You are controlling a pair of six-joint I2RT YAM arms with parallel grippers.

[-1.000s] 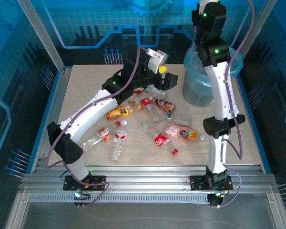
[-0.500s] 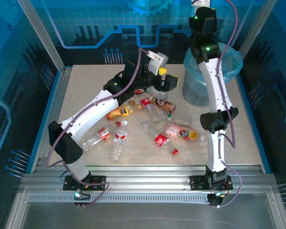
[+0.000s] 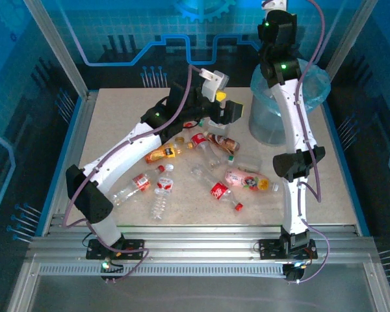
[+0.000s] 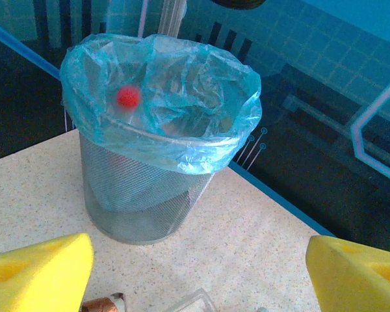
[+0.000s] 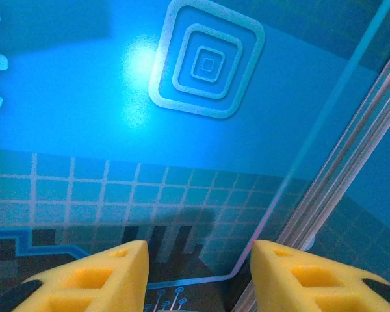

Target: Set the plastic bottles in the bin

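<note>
Several plastic bottles lie in the middle of the table: an orange one [image 3: 161, 153], a red-labelled one [image 3: 219, 190], a pink one [image 3: 242, 179] and clear ones [image 3: 159, 195]. The bin [image 3: 273, 117], grey mesh lined with a light-blue bag, stands at the back right. In the left wrist view the bin [image 4: 149, 195] holds something with a red cap [image 4: 127, 97]. My left gripper [image 4: 198, 266] is open over the far bottles, facing the bin. My right gripper [image 5: 198, 260] is open with nothing between its fingers, raised above the bin and pointing at the blue back wall.
Aluminium posts and blue panels enclose the table [image 3: 117, 130] at the back and sides. A brown-capped bottle [image 4: 103, 304] and a clear bottle [image 4: 190, 302] lie just under my left gripper. Bare tabletop runs along the left side and the front right.
My right arm has lowered its gripper over the bin. The left arm has barely moved.
</note>
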